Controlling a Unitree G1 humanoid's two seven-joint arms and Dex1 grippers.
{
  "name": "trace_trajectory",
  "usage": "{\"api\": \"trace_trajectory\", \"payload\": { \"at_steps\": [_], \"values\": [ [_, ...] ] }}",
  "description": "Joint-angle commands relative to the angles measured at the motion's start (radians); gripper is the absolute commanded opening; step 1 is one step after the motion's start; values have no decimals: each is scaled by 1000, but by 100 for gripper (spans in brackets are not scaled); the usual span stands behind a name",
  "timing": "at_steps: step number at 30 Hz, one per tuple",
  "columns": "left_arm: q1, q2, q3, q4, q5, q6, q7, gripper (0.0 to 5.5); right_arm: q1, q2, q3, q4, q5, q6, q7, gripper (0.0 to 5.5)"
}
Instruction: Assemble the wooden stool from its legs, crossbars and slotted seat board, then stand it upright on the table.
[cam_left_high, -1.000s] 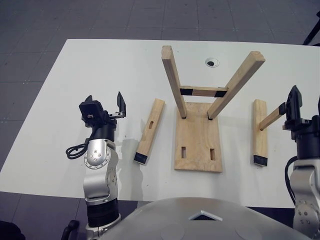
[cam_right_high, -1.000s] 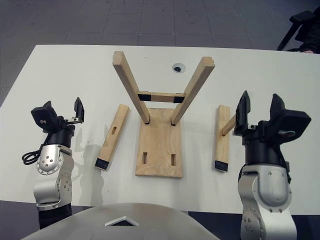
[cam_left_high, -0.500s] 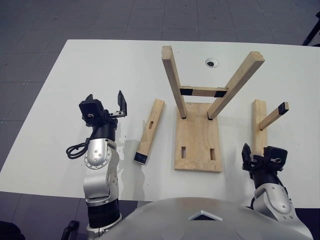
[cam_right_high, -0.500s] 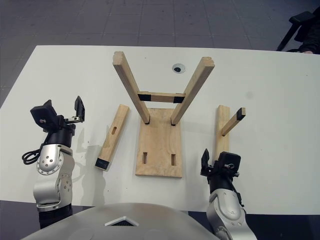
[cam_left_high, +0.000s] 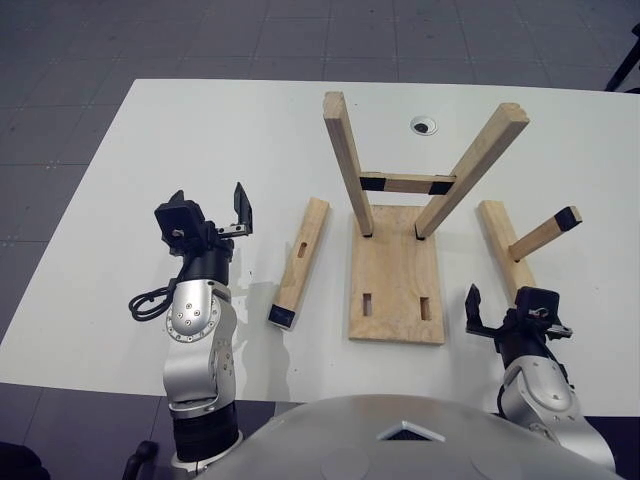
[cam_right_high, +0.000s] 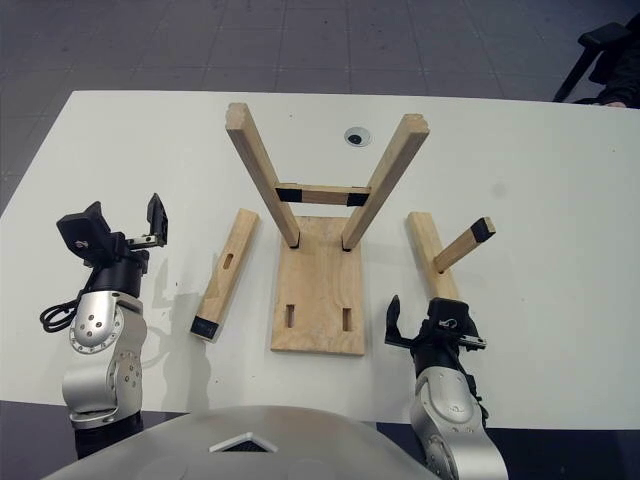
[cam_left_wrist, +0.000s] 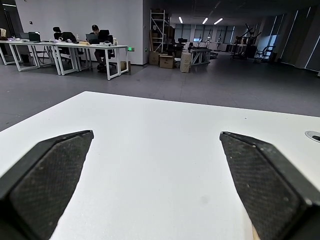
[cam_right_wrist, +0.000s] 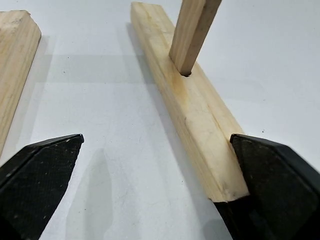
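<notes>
Right gripper (cam_right_wrist: 156, 160) dropped by the leg (cam_right_high: 425, 240), which swung askew; jaws apart, same on left gripper (cam_left_high: 210, 200). We reckon leg fitting: next grasp it, slot into board (cam_left_high: 395, 275).

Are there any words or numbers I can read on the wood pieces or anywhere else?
No text here can be read.
seat board: plain wood, no writing.
loose leg: plain wood with a black end, no writing.
leg with a crossbar: plain wood, no writing.
green sign in the room behind the table: too small to read.
</notes>
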Motion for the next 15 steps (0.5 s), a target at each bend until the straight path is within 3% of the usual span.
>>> {"api": "trace_trajectory", "payload": {
  "at_steps": [1, 11, 15],
  "values": [
    [3, -2, 1, -5, -3, 12, 0, 468, -18, 0, -4, -26, -38, 17, 16, 546],
    [9, -1, -6, -2, 0, 8, -2, 468, -85, -43, -113, -139, -71, 75, 99, 546],
    [16, -6, -11, -9, 2, 7, 2, 468, -146, -221, -227, -83, 93, 249, 367, 546]
  ]
}}
